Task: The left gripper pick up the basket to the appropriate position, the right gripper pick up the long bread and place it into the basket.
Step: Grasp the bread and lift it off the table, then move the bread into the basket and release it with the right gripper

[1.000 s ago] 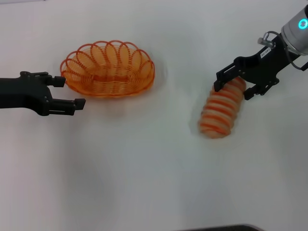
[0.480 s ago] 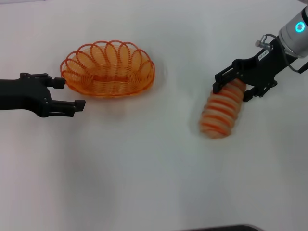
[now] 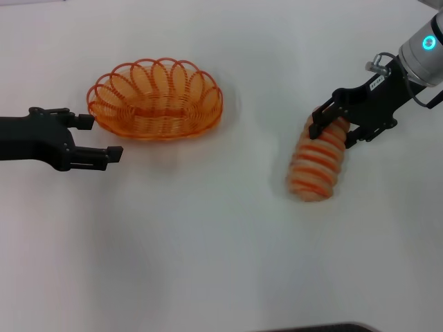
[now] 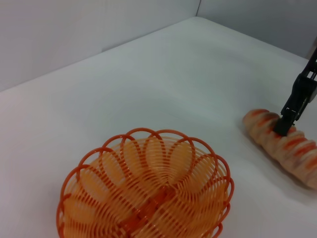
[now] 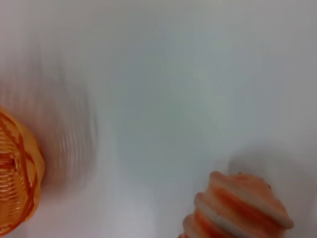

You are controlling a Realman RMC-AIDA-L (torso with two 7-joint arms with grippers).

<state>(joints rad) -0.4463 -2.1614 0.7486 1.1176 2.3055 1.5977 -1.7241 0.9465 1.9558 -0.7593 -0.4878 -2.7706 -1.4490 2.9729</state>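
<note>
The orange wire basket (image 3: 156, 99) stands on the white table at the back left; it also shows in the left wrist view (image 4: 146, 194). My left gripper (image 3: 104, 136) is open and empty, just left of the basket and apart from it. The striped long bread (image 3: 317, 166) lies on the table at the right, and shows in the left wrist view (image 4: 285, 146) and the right wrist view (image 5: 237, 208). My right gripper (image 3: 333, 136) has its two fingers open around the bread's far end.
The white table (image 3: 208, 235) spreads wide between the basket and the bread and toward the front. A dark edge (image 3: 311, 327) shows at the bottom of the head view.
My right gripper's fingers have stayed wide open at the far end of the bread. The left arm and the basket have not moved.
</note>
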